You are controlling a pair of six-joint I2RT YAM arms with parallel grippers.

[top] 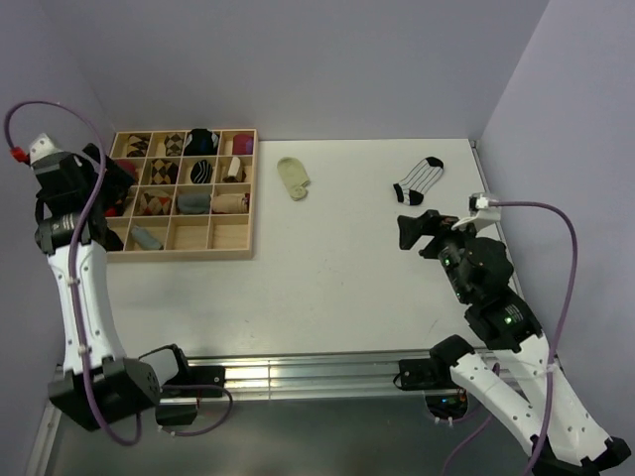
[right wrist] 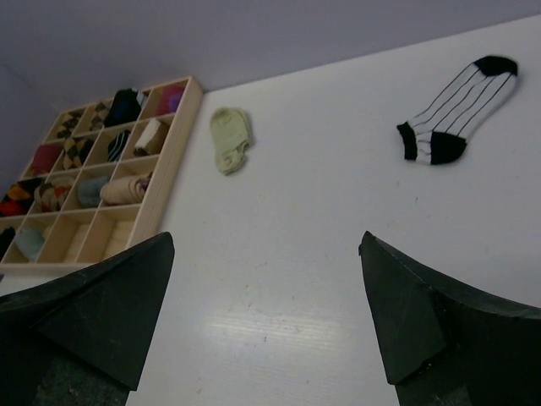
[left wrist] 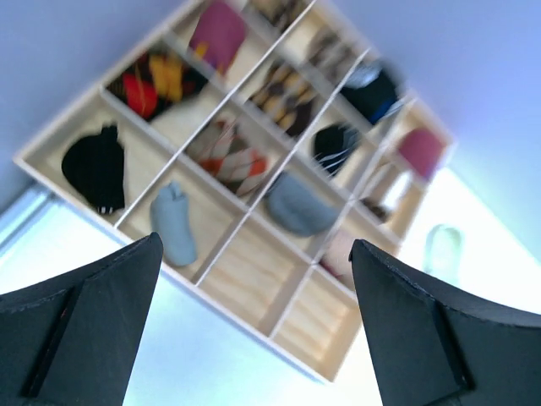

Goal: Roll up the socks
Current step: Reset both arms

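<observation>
While both claws hang with their fingers wide apart and hold nothing, two loose socks lie flat and unrolled on the white desk point(top: 327, 278). In the top view the pale green sock point(top: 294, 178) lies at 12 o'clock on the desk, near the right wall of the wooden tray point(top: 252, 198) but apart from it. The striped sock point(top: 420, 179), white with black toe, heel and cuff, lies toward 1 o'clock, well apart from the green one. The tray sits at 10 o'clock, with rolled socks point(top: 194, 201) in many compartments. The left claw point(left wrist: 255, 247) hovers over the tray's left side. The right claw point(right wrist: 266, 241) hangs above the desk at 3 o'clock, at 6 o'clock from the striped sock.
</observation>
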